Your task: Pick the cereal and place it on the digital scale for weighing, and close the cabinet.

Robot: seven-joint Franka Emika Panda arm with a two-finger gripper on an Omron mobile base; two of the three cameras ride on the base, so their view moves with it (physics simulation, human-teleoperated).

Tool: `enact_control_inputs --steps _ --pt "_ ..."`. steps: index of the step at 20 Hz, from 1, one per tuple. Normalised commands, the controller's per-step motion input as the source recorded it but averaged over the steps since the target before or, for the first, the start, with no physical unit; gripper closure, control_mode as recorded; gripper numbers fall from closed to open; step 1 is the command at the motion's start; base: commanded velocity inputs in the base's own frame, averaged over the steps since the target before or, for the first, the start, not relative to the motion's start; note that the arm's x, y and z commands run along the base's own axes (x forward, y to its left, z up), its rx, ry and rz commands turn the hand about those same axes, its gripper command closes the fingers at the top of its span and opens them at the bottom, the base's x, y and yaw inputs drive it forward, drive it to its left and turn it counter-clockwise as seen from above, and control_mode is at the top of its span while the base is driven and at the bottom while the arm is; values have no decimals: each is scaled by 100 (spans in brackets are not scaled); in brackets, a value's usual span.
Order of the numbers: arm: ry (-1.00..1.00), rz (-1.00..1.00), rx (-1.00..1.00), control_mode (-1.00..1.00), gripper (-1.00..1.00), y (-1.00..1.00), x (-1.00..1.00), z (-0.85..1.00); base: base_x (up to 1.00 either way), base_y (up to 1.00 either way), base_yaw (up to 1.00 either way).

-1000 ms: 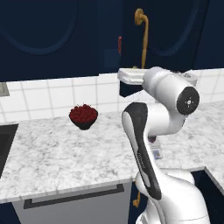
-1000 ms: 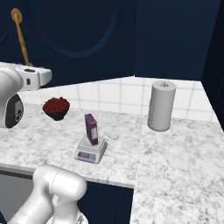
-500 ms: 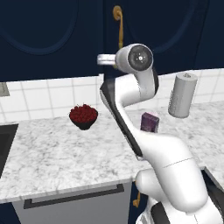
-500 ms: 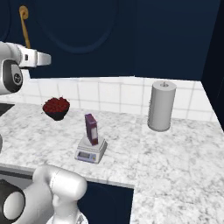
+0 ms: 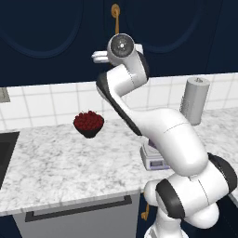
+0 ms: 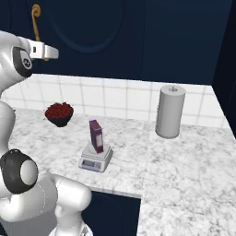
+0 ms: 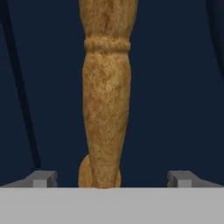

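Observation:
The purple cereal box [image 6: 96, 136] stands upright on the white-grey digital scale [image 6: 95, 159] on the counter; in the left base view my arm hides most of the box and part of the scale [image 5: 155, 161]. The navy cabinet door [image 6: 97, 27] carries a brass handle [image 7: 106, 96], also seen high up as a brass handle [image 5: 115, 13]. My gripper [image 7: 112, 179] is raised against that door and open. Its fingertips [image 7: 41, 178] stand wide apart either side of the handle's lower end, not touching it. The door looks nearly flush with its neighbours.
A dark bowl of red fruit [image 5: 88, 123] sits near the tiled wall on the marble counter [image 5: 51, 167]. A grey paper towel roll [image 6: 169, 110] stands to the right. A grey drawer with a black bar handle [image 5: 79, 208] lies under the counter.
My arm swung up and left to the cabinet, and the brass handle moved back toward the wall with the door. Cereal, scale and bowl stayed put.

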Motion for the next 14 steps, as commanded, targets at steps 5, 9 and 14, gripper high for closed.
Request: enact_control_inputs --steps 5,9,14 --pt "6 -1 -1 -100 -100 3 100 -11 0 0 0" --pt "3 -1 -1 -100 -100 4 48 -2 0 0 0" --pt "0 0 0 -100 -100 -1 2 0 0 0 0"
